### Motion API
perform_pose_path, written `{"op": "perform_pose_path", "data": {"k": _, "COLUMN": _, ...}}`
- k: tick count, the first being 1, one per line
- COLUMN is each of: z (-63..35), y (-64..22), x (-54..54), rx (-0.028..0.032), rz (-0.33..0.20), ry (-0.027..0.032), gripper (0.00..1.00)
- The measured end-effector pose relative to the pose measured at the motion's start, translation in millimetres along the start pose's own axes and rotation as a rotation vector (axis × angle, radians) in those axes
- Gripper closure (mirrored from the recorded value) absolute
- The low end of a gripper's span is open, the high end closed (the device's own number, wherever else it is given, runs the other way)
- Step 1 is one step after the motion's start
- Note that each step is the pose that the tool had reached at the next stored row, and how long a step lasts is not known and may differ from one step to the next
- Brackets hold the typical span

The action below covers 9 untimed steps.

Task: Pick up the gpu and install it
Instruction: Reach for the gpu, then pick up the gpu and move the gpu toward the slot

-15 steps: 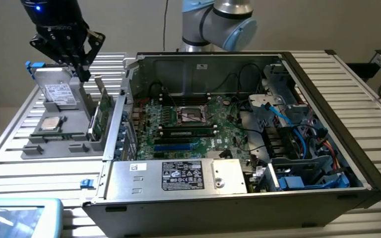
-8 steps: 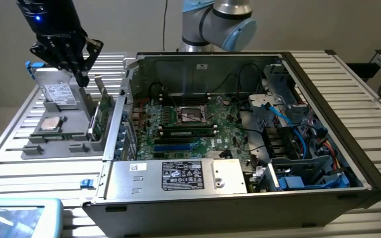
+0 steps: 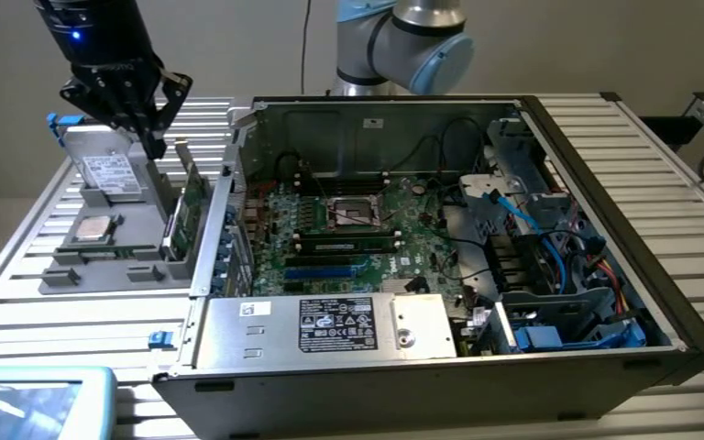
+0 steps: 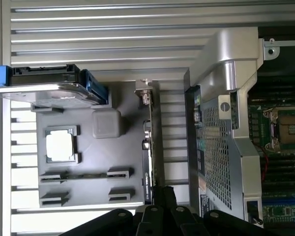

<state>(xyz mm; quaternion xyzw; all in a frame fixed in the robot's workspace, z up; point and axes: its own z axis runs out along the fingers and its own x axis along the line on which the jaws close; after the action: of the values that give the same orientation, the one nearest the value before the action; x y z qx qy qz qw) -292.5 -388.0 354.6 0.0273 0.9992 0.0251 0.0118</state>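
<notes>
My claw [image 3: 154, 145], pressed together, hangs just above the gpu [image 3: 188, 197], slotted edge-up in its holder [image 3: 105, 271], seemingly for pinching.

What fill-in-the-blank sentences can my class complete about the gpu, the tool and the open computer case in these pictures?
1. The gpu stands upright on its ___ in the grey holder.
2. The tool is just above the gpu's top corner, holding nothing, with its fingers ___.
3. The open computer case lies to the exterior view's ___ of the grey holder.

Missing words: edge; shut; right.
</notes>
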Motion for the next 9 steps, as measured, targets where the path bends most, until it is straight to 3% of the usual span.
{"op": "perform_pose_path", "data": {"k": 4, "z": 1.3, "y": 5.4, "x": 0.7, "rx": -0.0011, "rz": -0.009, "ry": 0.0004, "gripper": 0.88}}
{"op": "perform_pose_path", "data": {"k": 9, "z": 1.4, "y": 5.7, "x": 0.7, "rx": -0.0010, "rz": -0.010, "ry": 0.0005, "gripper": 0.88}}
